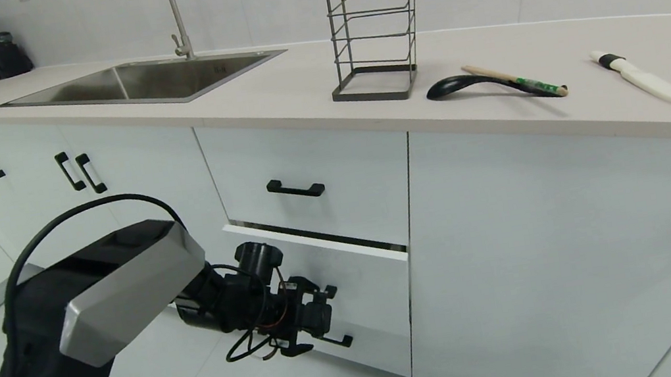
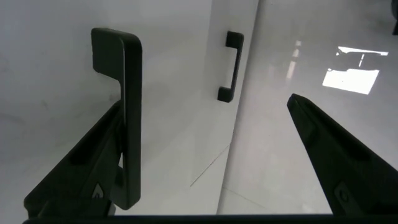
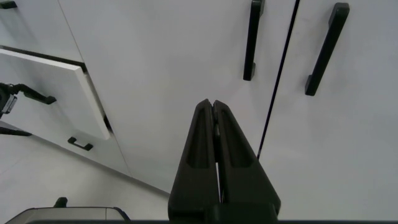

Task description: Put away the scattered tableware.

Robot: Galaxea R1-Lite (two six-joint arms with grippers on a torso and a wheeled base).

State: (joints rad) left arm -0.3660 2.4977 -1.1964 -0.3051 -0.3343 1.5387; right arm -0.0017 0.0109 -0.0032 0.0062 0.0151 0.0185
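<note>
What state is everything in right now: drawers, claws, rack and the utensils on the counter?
Lower drawer: slightly open.
Upper drawer: shut.
Left claw: open, the lower drawer's handle between its fingers.
Right claw: shut, empty.
Rack: upright on the counter, empty.
Black ladle: lying on the counter.
Wooden stick: lying on the counter against the ladle.
White knife: lying flat on the counter.

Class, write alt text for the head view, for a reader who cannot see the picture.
The robot's left claw is at the handle of a slightly open lower drawer in white kitchen cabinets. On the countertop above lie a black ladle, a wooden stick and a white knife, beside a wire rack and a sink.
</note>
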